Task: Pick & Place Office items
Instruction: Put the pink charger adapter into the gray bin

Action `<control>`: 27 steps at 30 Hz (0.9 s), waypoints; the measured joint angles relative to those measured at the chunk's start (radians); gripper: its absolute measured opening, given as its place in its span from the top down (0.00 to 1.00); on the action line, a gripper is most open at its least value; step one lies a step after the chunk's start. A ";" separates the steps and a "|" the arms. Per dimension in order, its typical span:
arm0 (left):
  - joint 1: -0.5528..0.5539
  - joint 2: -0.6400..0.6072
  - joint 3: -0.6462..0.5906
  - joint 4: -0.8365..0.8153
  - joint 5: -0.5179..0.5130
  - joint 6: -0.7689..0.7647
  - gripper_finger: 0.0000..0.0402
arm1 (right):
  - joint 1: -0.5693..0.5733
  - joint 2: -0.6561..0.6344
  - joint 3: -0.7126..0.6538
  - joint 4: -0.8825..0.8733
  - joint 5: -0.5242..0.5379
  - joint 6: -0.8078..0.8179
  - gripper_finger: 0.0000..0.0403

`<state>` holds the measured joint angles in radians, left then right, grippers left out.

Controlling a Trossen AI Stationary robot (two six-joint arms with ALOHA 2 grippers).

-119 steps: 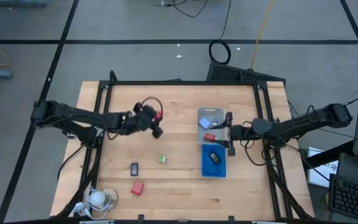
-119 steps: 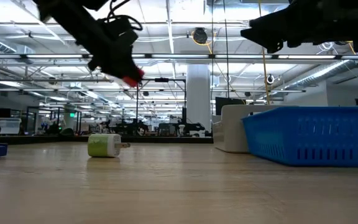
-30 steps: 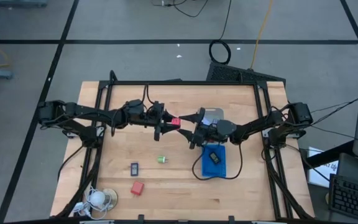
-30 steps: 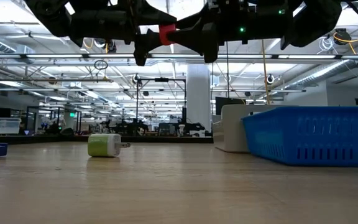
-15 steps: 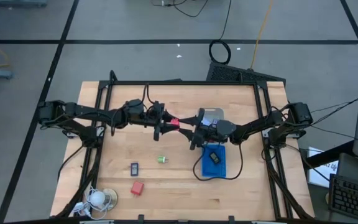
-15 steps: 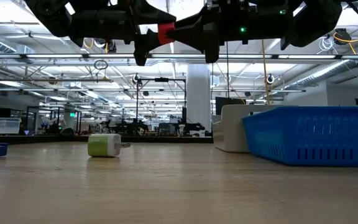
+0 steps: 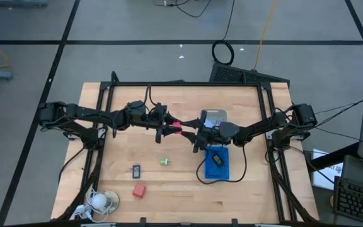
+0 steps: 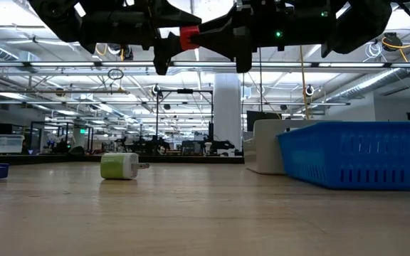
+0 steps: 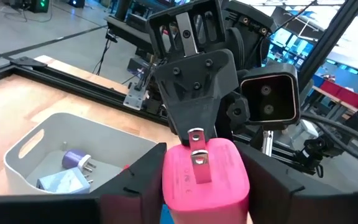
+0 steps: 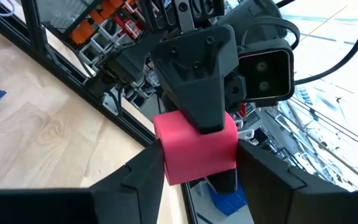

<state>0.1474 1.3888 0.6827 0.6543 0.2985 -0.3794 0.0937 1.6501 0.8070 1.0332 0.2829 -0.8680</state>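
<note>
Pink-red plug block (image 7: 176, 124) sits between the two grippers, in the air over the middle of the wooden table (image 7: 181, 195); we see it in both wrist views too (image 9: 204, 177) (image 10: 194, 146). The left gripper (image 7: 166, 124) is clamped on it, fingers pressed to both sides in the left wrist view, metal prongs pointing away from the other arm. The right gripper (image 7: 191, 131) meets it head-on, and in its own wrist view its fingers flank the block on both sides; we cannot tell whether they are pressing it or just around it. In the low view the block (image 8: 188, 38) hangs high above the tabletop between the two dark arms.

Just beyond the right gripper we see a light grey tray (image 7: 214, 113) with a small purple plug (image 9: 78, 162) inside, and a blue tray (image 7: 208, 170) next to it holding a dark rectangular piece (image 7: 217, 159). On the bare wood nearer the left arm lie a green plug (image 7: 164, 161), a dark blue piece (image 7: 136, 170) and a red block (image 7: 138, 190), all well apart. A white coiled-cord thing (image 7: 99, 200) lies at the table's corner.
</note>
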 joint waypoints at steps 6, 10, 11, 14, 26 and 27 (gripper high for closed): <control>0.000 0.000 0.000 0.051 0.000 0.013 0.36 | 0.000 0.000 0.000 -0.007 0.002 0.021 0.59; 0.000 0.000 0.000 0.078 0.000 0.010 0.27 | 0.000 0.000 0.000 -0.022 0.003 0.021 0.59; 0.001 0.000 0.000 0.081 0.000 -0.001 0.26 | 0.000 0.000 0.000 -0.025 0.003 0.022 0.59; 0.013 -0.015 -0.001 0.079 0.007 -0.013 0.22 | 0.000 0.000 0.000 -0.028 0.003 0.041 0.59; 0.160 -0.166 -0.001 -0.176 0.247 0.116 0.18 | 0.000 0.000 0.000 -0.034 0.003 0.153 0.59; 0.172 -0.183 -0.001 -0.218 0.248 0.120 0.18 | 0.000 0.000 0.000 -0.034 0.003 0.168 0.59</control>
<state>0.3192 1.2060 0.6815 0.4367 0.5468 -0.2590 0.0937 1.6500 0.8070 0.9997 0.2863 -0.7004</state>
